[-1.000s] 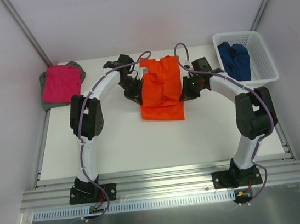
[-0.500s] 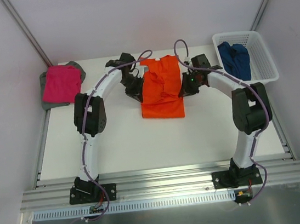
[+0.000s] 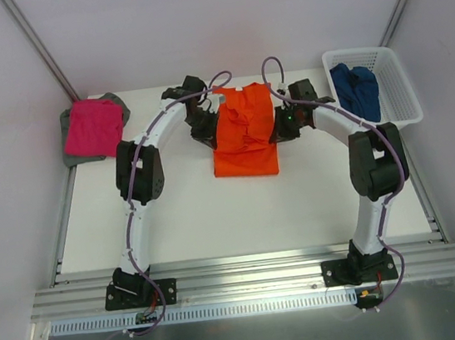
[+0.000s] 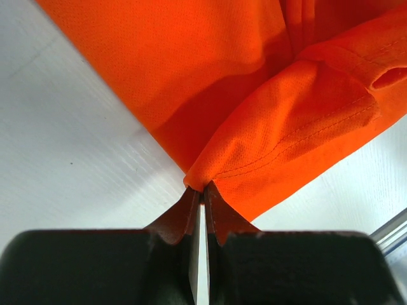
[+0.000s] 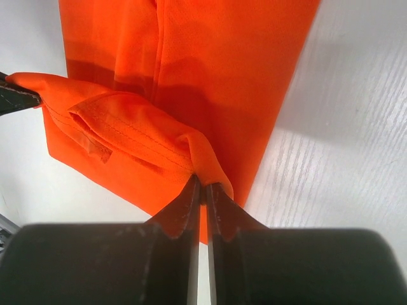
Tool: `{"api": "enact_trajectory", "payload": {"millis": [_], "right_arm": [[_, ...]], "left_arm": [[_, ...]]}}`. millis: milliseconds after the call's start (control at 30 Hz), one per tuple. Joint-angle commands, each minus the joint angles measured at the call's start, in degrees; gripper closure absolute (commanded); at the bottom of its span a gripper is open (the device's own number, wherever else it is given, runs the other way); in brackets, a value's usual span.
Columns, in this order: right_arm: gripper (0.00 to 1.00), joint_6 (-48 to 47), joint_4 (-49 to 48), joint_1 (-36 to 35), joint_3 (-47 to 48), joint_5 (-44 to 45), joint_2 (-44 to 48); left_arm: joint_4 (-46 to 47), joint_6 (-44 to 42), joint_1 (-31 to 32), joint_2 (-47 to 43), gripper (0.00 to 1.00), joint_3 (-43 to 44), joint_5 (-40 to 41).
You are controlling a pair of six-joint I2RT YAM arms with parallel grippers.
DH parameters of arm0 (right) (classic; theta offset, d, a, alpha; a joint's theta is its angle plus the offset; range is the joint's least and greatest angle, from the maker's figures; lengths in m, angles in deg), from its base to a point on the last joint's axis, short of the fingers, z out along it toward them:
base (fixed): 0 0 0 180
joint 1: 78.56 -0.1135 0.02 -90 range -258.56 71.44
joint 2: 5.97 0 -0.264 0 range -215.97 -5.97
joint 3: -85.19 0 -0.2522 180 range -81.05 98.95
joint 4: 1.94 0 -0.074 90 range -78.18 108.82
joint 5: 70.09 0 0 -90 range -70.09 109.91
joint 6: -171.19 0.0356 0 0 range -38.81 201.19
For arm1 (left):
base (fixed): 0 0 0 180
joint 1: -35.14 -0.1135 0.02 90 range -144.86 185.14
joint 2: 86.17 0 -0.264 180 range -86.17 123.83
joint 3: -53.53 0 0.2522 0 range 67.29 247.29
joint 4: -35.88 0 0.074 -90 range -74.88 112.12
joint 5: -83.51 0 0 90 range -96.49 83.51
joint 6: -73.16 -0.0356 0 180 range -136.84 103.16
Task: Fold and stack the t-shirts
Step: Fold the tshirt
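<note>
On the white bench (image 3: 200, 215), the orange shirt (image 3: 243, 143) lies in the middle. The left claw (image 4: 202, 189) pinches its left edge, the right claw (image 5: 203, 184) its right edge. Far back: pink shirt (image 3: 92, 127) on grey shirt (image 3: 69, 150), blue shirt (image 3: 355, 90) in basket (image 3: 363, 52).

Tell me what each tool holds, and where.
The left tool pinches a left-edge fold of the orange t-shirt; the right tool pinches a right-edge fold.

The orange shirt (image 4: 254, 127) is matt, finely dimpled knit cloth with stitched hems, the white table (image 5: 343, 159) looks smooth with a faint wood grain, the basket (image 3: 400, 89) is white plastic lattice, the rails (image 3: 250, 274) ribbed bare metal.
</note>
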Motion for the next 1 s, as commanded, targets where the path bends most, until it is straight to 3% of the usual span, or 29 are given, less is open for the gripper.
{"api": "enact_trajectory", "payload": {"millis": [0,533,967], "right_arm": [[0.97,-1.0,-1.6,0.6,2.9,0.8,0.3],[0.98,-0.9,-2.0,0.4,6.3,1.8,-0.9],[0.97,-0.8,-3.5,0.2,5.5,1.6,-1.7]], "left_arm": [[0.3,-0.7,-0.4,-0.9,1.00,3.2,1.3],[2.7,0.0,-0.2,-2.3,1.00,5.6,9.8],[5.1,-1.0,0.5,0.6,1.00,9.7,11.4]]}}
